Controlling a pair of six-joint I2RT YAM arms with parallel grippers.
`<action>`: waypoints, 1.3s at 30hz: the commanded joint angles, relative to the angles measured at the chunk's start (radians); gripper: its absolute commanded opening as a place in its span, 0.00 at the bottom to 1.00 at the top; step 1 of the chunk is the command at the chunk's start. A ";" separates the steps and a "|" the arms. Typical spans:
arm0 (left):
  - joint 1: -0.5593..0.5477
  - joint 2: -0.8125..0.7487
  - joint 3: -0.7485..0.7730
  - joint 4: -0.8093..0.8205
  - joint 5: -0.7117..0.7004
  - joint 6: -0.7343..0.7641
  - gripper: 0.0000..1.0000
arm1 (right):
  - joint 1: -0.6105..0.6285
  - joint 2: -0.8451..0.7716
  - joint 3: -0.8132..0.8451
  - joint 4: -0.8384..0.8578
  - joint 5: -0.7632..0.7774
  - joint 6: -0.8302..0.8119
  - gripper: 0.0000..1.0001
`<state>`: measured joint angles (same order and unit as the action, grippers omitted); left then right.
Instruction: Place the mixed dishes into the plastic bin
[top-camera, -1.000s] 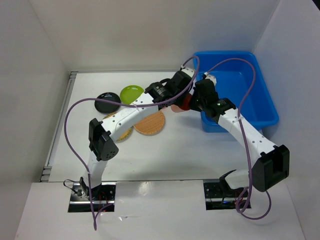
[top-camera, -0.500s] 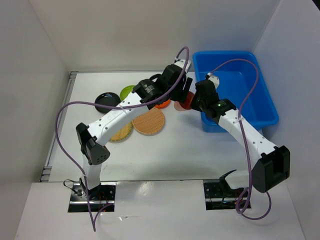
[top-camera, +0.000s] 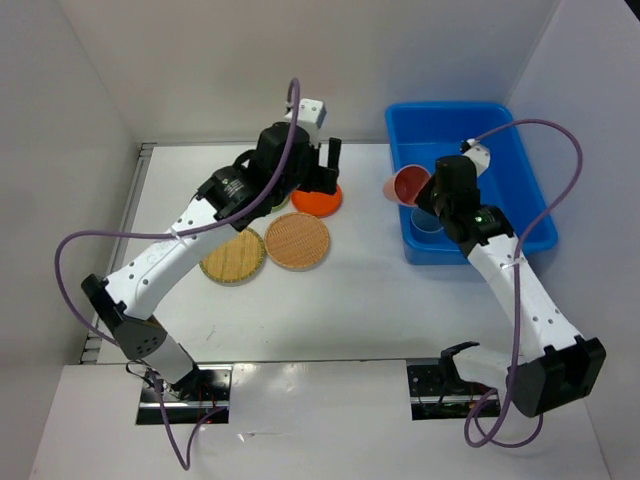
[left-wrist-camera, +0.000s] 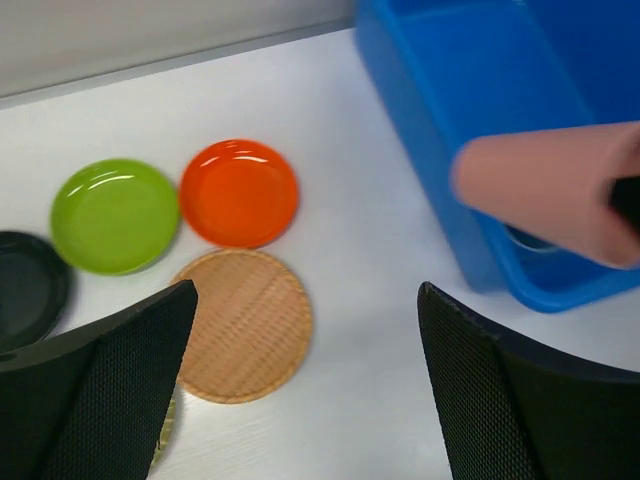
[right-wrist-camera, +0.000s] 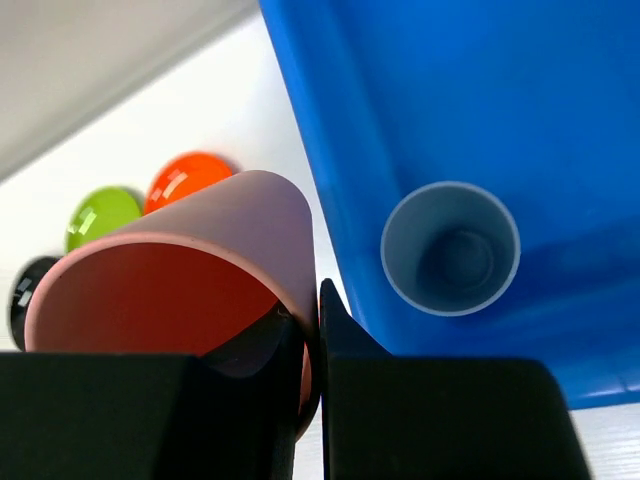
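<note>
My right gripper (top-camera: 420, 190) (right-wrist-camera: 308, 300) is shut on the wall of the pink cup (top-camera: 407, 185) (right-wrist-camera: 180, 270), with one finger inside it. It holds the tilted cup at the left rim of the blue plastic bin (top-camera: 520, 200) (right-wrist-camera: 450, 90). The blue cup (top-camera: 428, 221) (right-wrist-camera: 450, 248) stands inside the bin. My left gripper (top-camera: 326, 170) (left-wrist-camera: 308, 292) is open and empty above the orange plate (top-camera: 318, 200) (left-wrist-camera: 240, 192). The lime green plate (left-wrist-camera: 115, 215) and black plate (left-wrist-camera: 28, 288) lie left of the orange one. Two woven trays (top-camera: 297, 240) (top-camera: 233, 256) lie in front of the plates.
White walls close in the table at the back and on both sides. The bin (left-wrist-camera: 450, 150) stands against the right wall. Purple cables loop above both arms.
My left gripper has let go of the pink cup and drawn back and to the left, over the plates. My right gripper has carried the cup right, to the bin's left rim.
</note>
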<state>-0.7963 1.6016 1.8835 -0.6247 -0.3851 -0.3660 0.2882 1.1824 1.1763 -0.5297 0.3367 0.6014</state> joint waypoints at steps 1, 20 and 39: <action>0.068 -0.018 -0.090 0.059 -0.032 -0.039 0.97 | -0.029 -0.078 0.080 -0.013 0.030 -0.023 0.00; 0.308 0.009 -0.389 0.157 0.202 -0.099 0.99 | -0.359 -0.075 -0.014 -0.067 -0.102 -0.114 0.00; 0.318 0.075 -0.409 0.166 0.242 -0.099 0.99 | -0.334 -0.017 -0.043 -0.067 -0.183 -0.163 0.00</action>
<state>-0.4847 1.6646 1.4761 -0.4927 -0.1600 -0.4515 -0.0624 1.1519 1.1366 -0.6254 0.1520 0.4587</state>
